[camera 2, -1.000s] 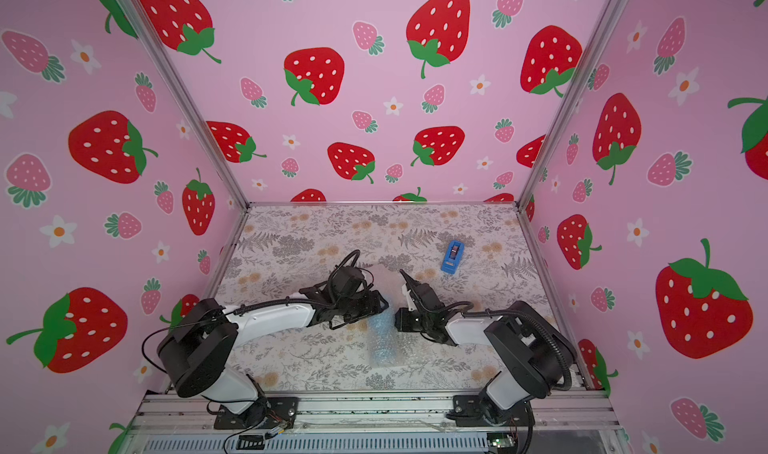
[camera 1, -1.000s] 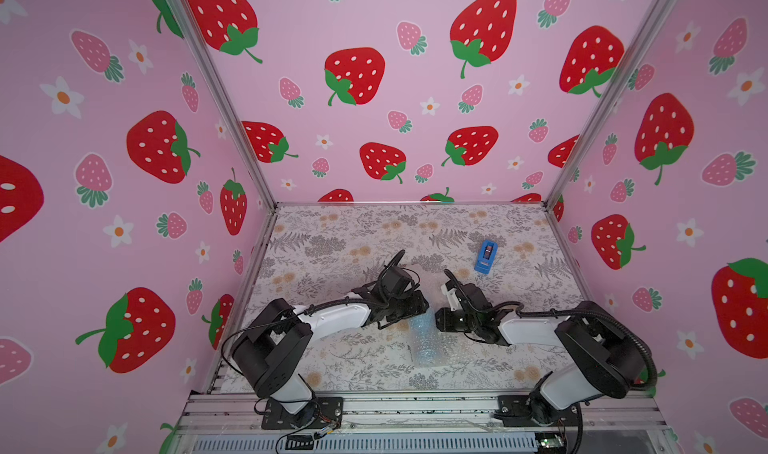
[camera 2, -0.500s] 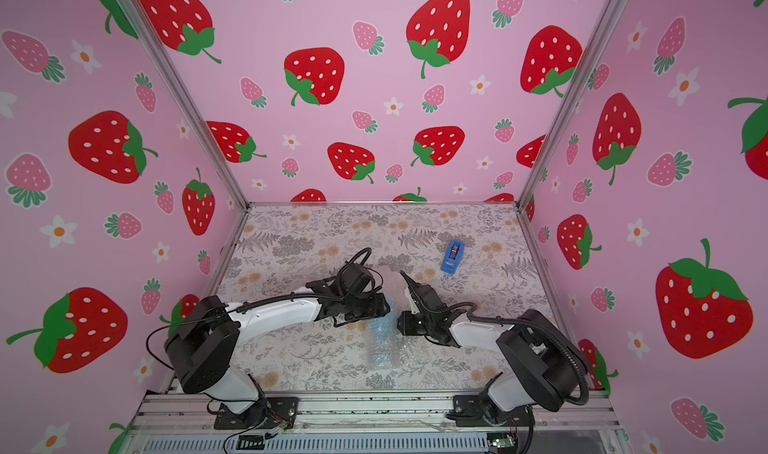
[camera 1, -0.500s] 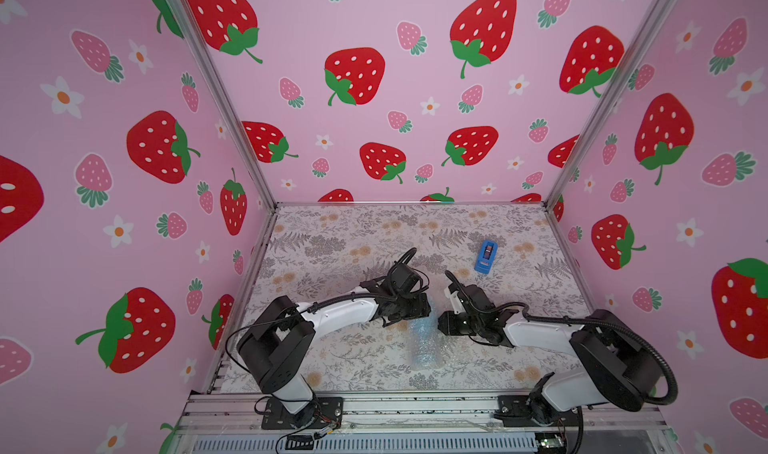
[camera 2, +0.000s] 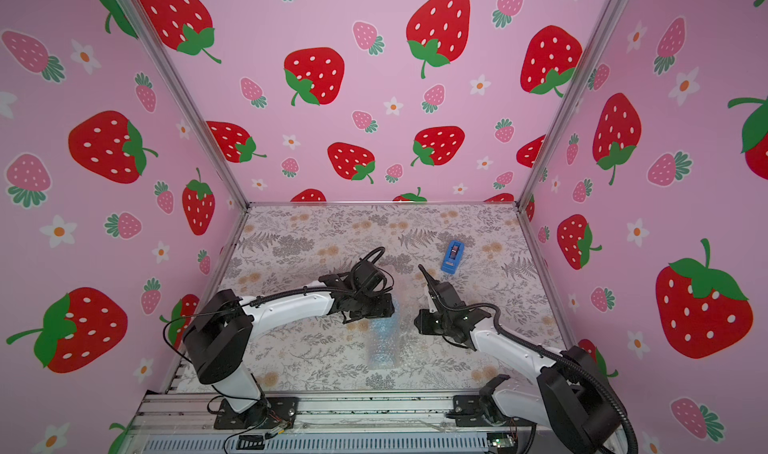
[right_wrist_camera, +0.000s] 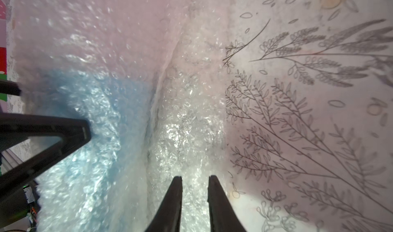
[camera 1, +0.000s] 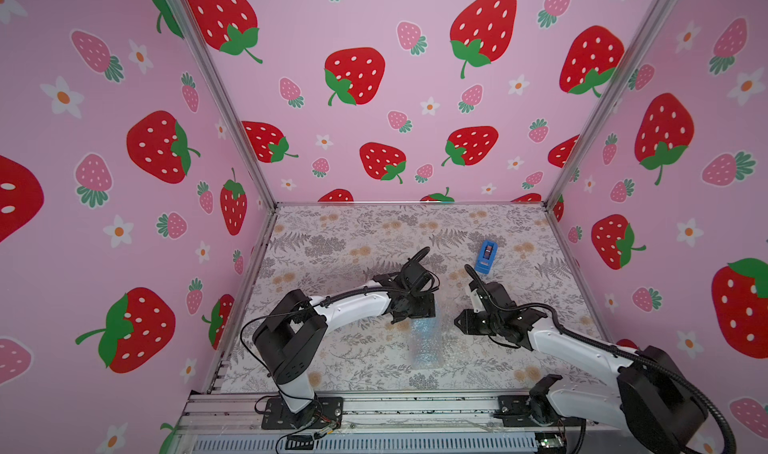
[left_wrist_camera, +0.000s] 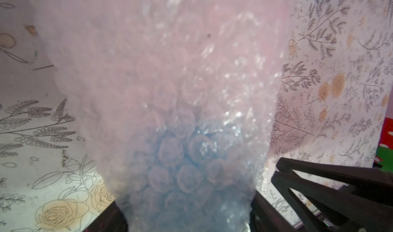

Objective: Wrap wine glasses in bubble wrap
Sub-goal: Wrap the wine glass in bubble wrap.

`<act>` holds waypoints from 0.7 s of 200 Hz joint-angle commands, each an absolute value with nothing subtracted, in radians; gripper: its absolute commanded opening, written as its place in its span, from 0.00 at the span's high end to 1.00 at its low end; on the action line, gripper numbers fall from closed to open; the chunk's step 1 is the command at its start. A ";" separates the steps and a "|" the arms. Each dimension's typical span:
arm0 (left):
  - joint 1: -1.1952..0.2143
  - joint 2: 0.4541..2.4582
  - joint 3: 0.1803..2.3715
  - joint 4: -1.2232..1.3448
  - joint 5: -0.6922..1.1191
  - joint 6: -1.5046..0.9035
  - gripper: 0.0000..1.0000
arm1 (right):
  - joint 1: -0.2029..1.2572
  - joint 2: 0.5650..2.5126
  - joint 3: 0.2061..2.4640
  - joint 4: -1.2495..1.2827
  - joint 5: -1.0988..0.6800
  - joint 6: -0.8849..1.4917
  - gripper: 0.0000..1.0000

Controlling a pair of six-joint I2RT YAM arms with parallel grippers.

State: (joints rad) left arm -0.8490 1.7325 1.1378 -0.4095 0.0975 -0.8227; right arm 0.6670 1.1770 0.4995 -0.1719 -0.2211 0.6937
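Floral-covered table [camera 1: 332, 244]. The goblet [camera 1: 423, 334] lies on its side in the 6 o'clock half of the table, long axis running 12 to 6, rolled inside the bubble wrap [left_wrist_camera: 170, 60] — pale blue shows through the bubbles in both top views and both wrist views. A flap of the wrap lies flat on the table at the bundle's 3 o'clock side.

The left gripper [left_wrist_camera: 182, 217] sits over the 12 o'clock end of the bundle, jaws wide, one on each side of it. One finger [right_wrist_camera: 70, 127] touches the wrap in the right wrist view. Whether the jaws squeeze the bundle or only flank it is unclear.

The right gripper [right_wrist_camera: 195, 178] is at the bundle's 3 o'clock, low over the flat flap. Its jaws are parted by a narrow gap, with wrap visible through it — nothing pinched.

The tape dispenser [camera 1: 485, 257] is small and blue, at 1 o'clock from the bundle, well apart, untouched.
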 commanded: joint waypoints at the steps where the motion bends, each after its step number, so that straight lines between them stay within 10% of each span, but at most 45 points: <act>1: -0.862 1.759 1.178 -0.513 0.041 -0.829 0.17 | 0.644 1.132 0.508 -0.230 -0.279 0.694 0.75; 140: -0.885 1.815 1.258 -0.514 0.049 -0.890 0.18 | 0.687 1.212 0.433 0.104 -0.459 0.905 0.53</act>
State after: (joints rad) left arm -0.8783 1.7920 1.2297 -0.4892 0.0563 -0.8677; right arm 0.6689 1.1675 0.4484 0.0582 -0.4671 0.8742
